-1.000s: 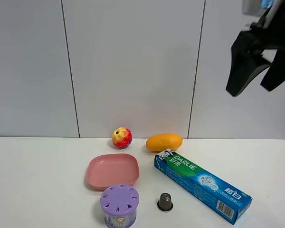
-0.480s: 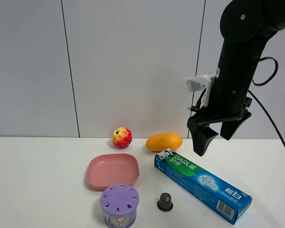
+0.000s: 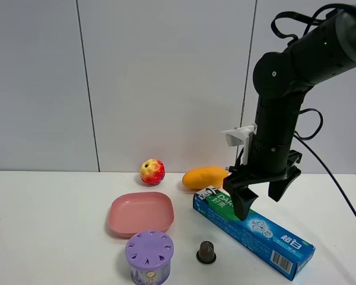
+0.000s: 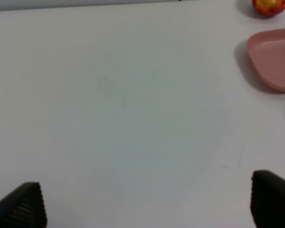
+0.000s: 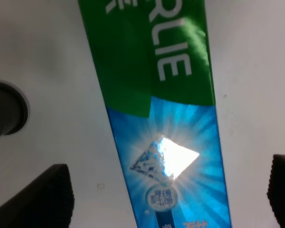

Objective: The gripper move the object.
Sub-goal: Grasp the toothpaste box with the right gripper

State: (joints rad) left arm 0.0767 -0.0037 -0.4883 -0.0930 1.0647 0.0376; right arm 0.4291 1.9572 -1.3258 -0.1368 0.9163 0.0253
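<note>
Left to right, from the high camera: the left part of the white table (image 3: 47, 225) is bare and gives you the widest open room. Your left gripper (image 4: 147, 206) hangs over that bare surface, its two fingers spread wide apart and holding nothing. Next comes a pink plate (image 3: 141, 214), with a purple canister (image 3: 149, 256) just in front of it and an apple (image 3: 152, 171) behind it, near the wall (image 3: 166, 83). A small dark capsule (image 3: 206, 253) stands between the canister and the toothpaste box (image 3: 279, 240). A mango (image 3: 205, 177) lies at the back, close to the box's near-white end.

The box lies flat and slanted, running from beside the mango toward the front right, with its barcode end nearest the front. To its right you have a strip of bare table.

Your right gripper (image 3: 260, 205) points down over the box's middle. Its fingers (image 5: 42, 199) are spread wider than the box and straddle it. Whether a fingertip touches the box, you cannot tell.
</note>
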